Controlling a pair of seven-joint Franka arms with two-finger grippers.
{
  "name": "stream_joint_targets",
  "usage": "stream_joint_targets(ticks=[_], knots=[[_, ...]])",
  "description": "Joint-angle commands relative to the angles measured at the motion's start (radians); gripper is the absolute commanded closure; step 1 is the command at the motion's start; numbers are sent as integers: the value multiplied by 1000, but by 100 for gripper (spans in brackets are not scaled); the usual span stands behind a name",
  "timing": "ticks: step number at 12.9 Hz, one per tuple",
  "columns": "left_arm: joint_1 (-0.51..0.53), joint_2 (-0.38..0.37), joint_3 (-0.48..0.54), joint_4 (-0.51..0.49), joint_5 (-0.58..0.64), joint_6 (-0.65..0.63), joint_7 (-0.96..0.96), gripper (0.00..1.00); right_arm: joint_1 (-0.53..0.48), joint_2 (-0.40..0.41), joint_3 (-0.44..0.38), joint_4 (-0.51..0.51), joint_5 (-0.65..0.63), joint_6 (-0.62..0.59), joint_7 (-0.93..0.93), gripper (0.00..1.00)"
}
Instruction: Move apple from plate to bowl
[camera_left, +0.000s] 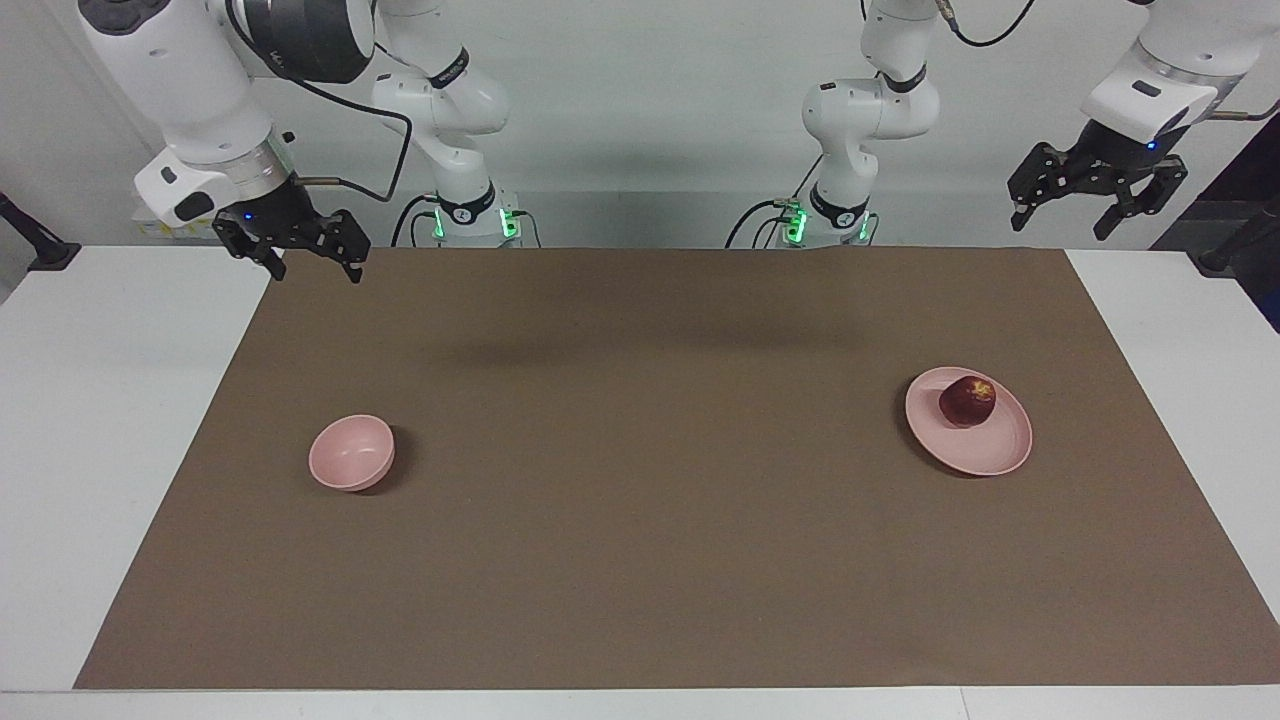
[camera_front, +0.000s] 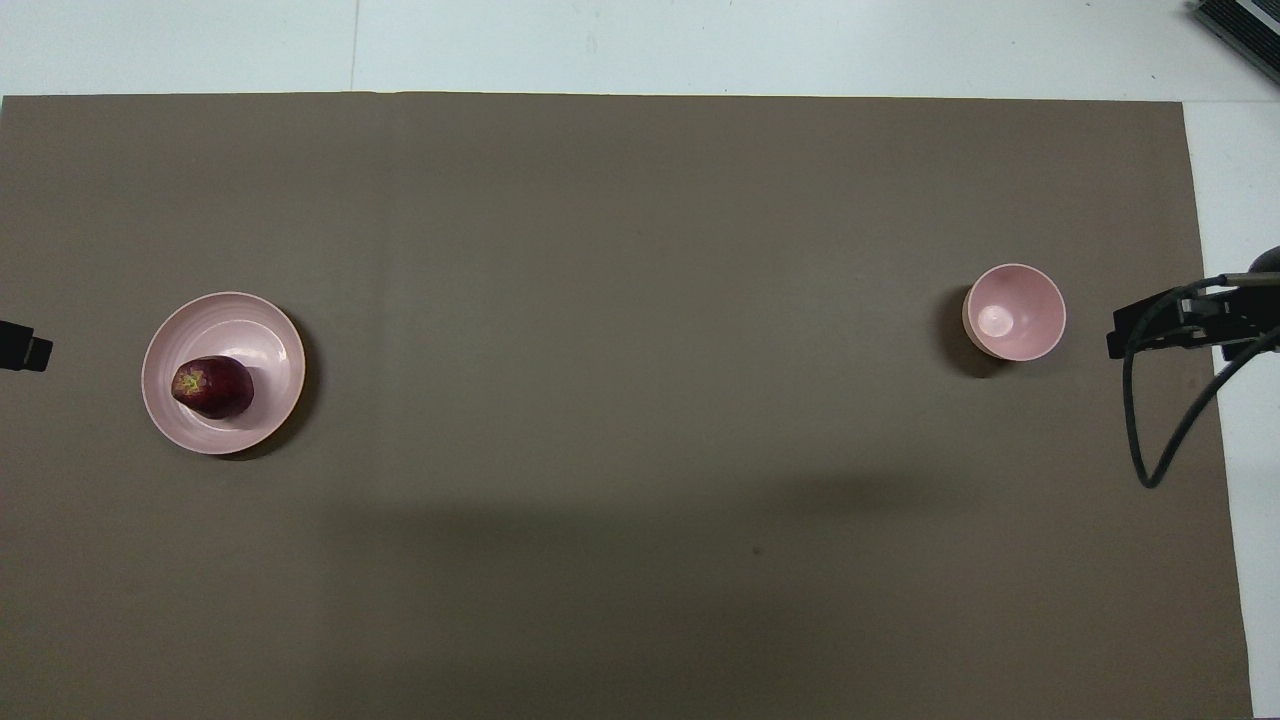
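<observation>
The dark red apple (camera_left: 967, 400) lies on the flat pale pink plate (camera_left: 990, 452) toward the left arm's end of the table; both also show in the overhead view, apple (camera_front: 212, 387) on plate (camera_front: 262, 335). The small deep pink bowl (camera_left: 351, 452) stands empty toward the right arm's end and also shows in the overhead view (camera_front: 1013, 311). My left gripper (camera_left: 1060, 228) waits open and empty, raised over the table's edge at its own end (camera_front: 22, 347). My right gripper (camera_left: 317, 272) waits open and empty, raised over the mat's edge.
A brown mat (camera_left: 640, 500) covers most of the white table (camera_left: 100, 400). Plate and bowl stand far apart on it. A black cable (camera_front: 1150, 440) loops below the right gripper. A dark object (camera_front: 1240, 30) lies at the table's corner.
</observation>
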Motion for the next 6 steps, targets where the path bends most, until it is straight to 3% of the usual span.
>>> stream_joint_targets(ticks=[1,6], knots=[[4,2,-2,20,6,-27,5,0,-6,-2,6,4,12,3,17,0],[1,2,-2,20,4,-27,-3,0,-6,-2,6,4,13,1,16,0]])
